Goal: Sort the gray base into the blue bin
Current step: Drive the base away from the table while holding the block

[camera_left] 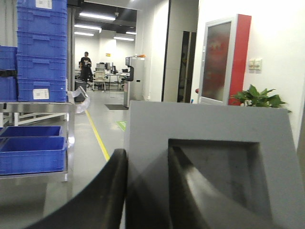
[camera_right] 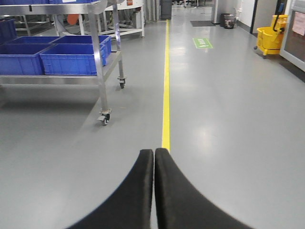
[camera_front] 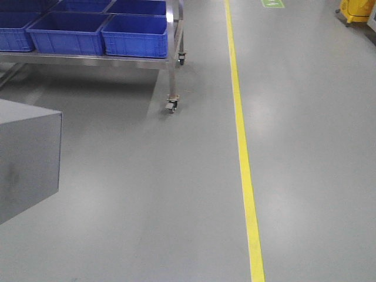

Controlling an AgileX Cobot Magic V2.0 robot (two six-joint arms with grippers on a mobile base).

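Left claw (camera_left: 145, 160) grips gray base (camera_left: 205, 124) — recess facing the claw.

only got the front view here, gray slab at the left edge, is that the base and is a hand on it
Observer: Yes. The left hand grips the matte gray boxy base, one black finger outside its wall and the other inside the square recess.
Operator: and the right hand
Observer: The right hand is shut and holds nothing.
Operator: anything stacked higher up out of my frame
Observer: Yes, a tall stack of bright-blue plastic crates stands on a raised steel shelf.
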